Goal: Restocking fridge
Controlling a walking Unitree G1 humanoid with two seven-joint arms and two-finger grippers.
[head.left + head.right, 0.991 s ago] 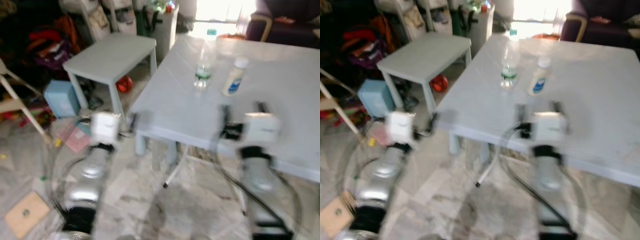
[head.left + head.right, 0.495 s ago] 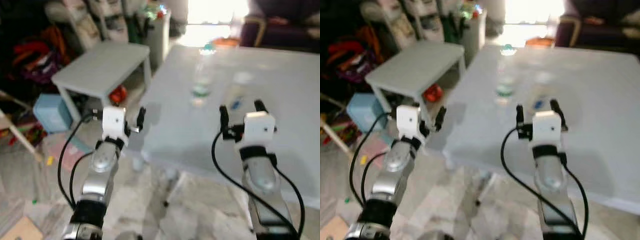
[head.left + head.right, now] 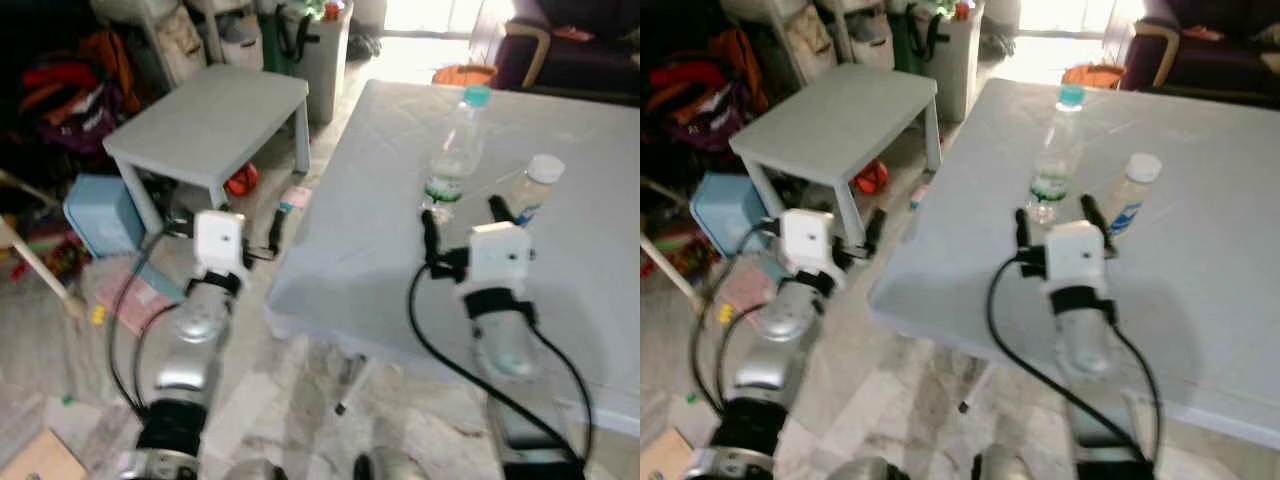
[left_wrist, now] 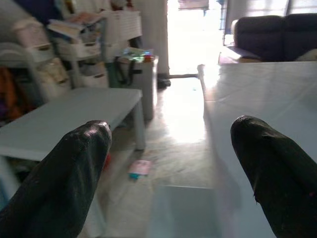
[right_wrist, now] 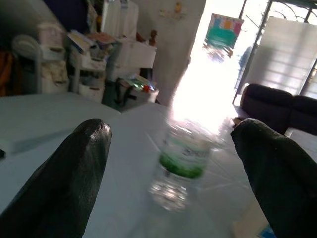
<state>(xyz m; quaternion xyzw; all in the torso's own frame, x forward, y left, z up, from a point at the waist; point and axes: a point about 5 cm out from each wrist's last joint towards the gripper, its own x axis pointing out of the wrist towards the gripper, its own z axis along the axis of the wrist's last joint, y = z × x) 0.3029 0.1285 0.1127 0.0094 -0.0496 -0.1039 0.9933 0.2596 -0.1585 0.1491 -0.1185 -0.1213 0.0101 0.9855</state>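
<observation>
A: Item one, the task goods?
B: Clear water bottle (image 3: 452,150), green cap and green label, upright on the large pale tabletop (image 3: 590,250). Just beside it, toward the robot's right, a small white-capped bottle with a blue label (image 3: 532,187), also upright.

A: Right hand?
B: Right hand (image 3: 462,218) raised above the tabletop, near the water bottle and pointed at it, not touching. Fingers (image 5: 54,183) spread wide, holding nothing.

A: Left hand?
B: Left hand (image 3: 222,228) off the tabletop's left edge, above the floor. Fingers (image 4: 59,183) wide apart, empty.

A: Surroundings?
B: Small grey side table (image 3: 215,115) to the left; light blue box (image 3: 98,212) on the floor beside it.
</observation>
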